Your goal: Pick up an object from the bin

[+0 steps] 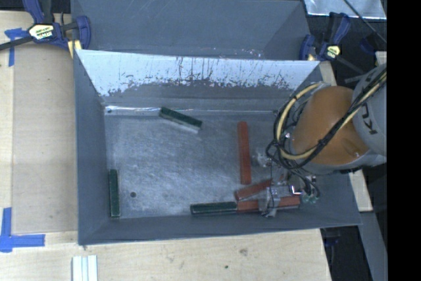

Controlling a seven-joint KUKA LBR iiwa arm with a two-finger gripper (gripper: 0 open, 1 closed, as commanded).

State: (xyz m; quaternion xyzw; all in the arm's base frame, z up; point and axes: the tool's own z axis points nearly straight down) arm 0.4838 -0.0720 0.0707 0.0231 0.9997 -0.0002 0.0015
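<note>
Down at the bin's [89, 161] front right corner, a red-brown bar [248, 195] is lying flat. My fingers [273, 199] are sitting over its right end; I'm not able to tell if they're open or closed. A dark green stick [214, 208] is lying just left of it, an orange stick [244, 151] just behind.

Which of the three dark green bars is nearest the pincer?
The green bar along the lower wall, beside the red bar at the pincer; others lie farther left.

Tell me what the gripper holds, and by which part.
Cannot be told. The gripper is down at the right end of a reddish-brown bar by the bin's front wall; no grip is visible.
</note>
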